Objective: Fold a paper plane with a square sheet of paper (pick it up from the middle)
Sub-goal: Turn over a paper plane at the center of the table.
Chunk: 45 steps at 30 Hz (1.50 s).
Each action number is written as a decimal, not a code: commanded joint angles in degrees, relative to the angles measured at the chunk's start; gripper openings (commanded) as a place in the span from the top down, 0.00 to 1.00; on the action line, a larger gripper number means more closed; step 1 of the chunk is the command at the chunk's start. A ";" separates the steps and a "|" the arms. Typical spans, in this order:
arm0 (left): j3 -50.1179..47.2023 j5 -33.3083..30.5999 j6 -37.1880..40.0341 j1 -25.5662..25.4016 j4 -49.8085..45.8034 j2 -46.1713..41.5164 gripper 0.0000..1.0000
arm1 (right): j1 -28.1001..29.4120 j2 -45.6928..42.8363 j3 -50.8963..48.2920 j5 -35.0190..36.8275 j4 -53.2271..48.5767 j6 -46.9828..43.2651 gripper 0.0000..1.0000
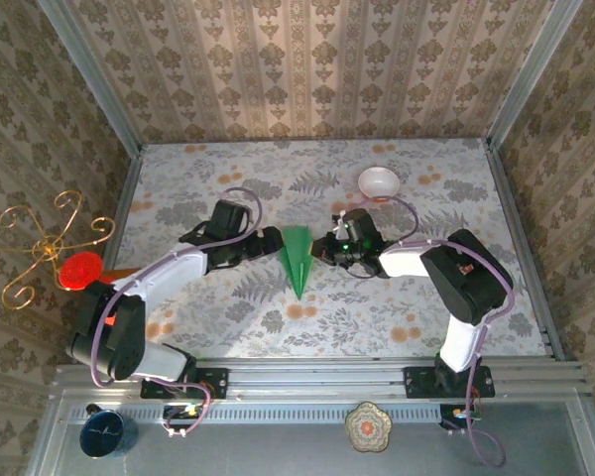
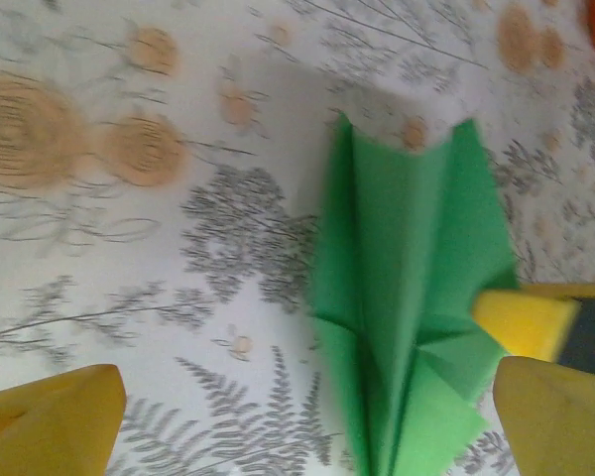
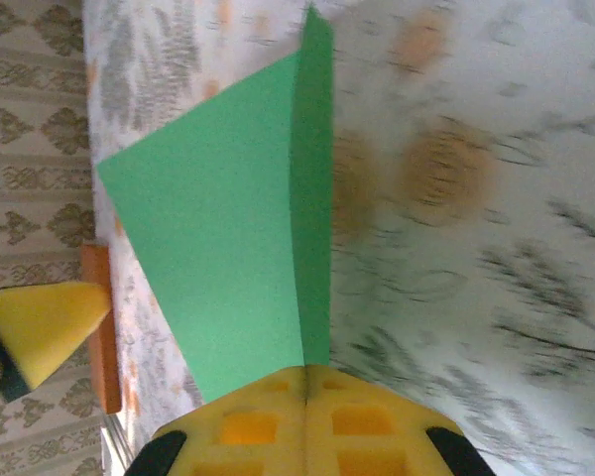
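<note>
The paper plane (image 1: 297, 260) lies at the middle of the table (image 1: 228, 188), its nose pointing to 6 o'clock in the top view. The right gripper (image 1: 329, 254) sits at the plane's 3 o'clock. In its wrist view, its yellow fingers (image 3: 258, 426) are pressed together at 6 o'clock, pinching a fold of the green paper where it runs in between them. The left gripper (image 1: 273, 248) sits at the plane's 9 o'clock with its pads (image 2: 55, 421) spread wide and gripping nothing. In its wrist view, one pad is at 7 o'clock, well apart from the paper. The other is at 5 o'clock, just beside the plane's edge; whether it touches cannot be told.
</note>
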 commanded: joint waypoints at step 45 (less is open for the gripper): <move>2.20 1.60 -7.62 -3.02 6.39 14.14 0.95 | -5.88 1.60 -5.27 -2.67 7.09 1.11 1.00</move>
